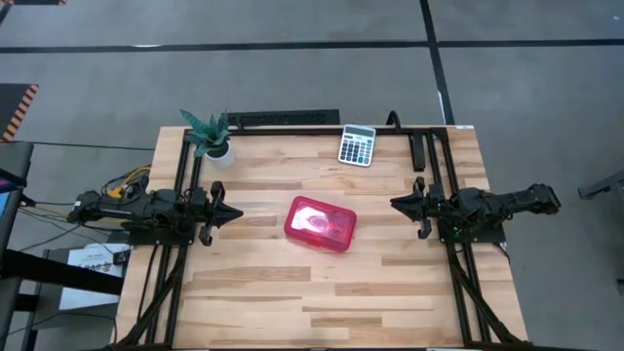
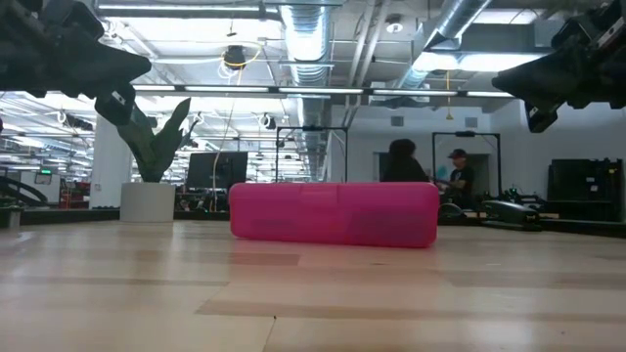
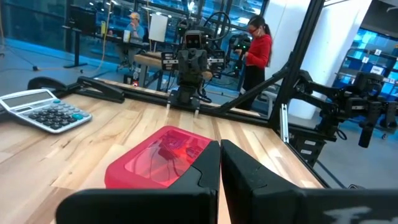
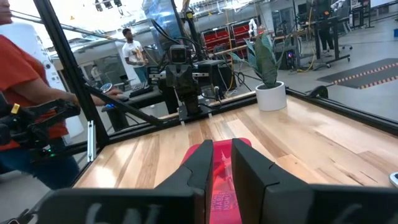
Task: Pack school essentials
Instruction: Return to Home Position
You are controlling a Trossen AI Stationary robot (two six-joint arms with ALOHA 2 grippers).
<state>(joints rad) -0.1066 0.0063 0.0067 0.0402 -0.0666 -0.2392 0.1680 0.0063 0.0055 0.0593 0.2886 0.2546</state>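
A red hinged case point(image 1: 321, 223) lies closed and flat on its underside at the middle of the table. It also shows in the low view point(image 2: 334, 213), the left wrist view point(image 3: 160, 157) and the right wrist view point(image 4: 222, 177). Dim shapes show through its translucent lid; I cannot tell what they are. No scissors, pencils or crayon box show on the table. My left gripper point(image 1: 238, 213) hangs shut above the table's left side, pointing at the case. My right gripper point(image 1: 394, 203) hangs above the right side, pointing at the case, with a narrow gap between its fingers.
A grey calculator point(image 1: 357, 145) lies near the far edge. A potted plant point(image 1: 212, 139) stands at the far left corner. Bare wood lies between each gripper and the case and along the near edge. People stand in the room beyond the table point(image 3: 258, 53).
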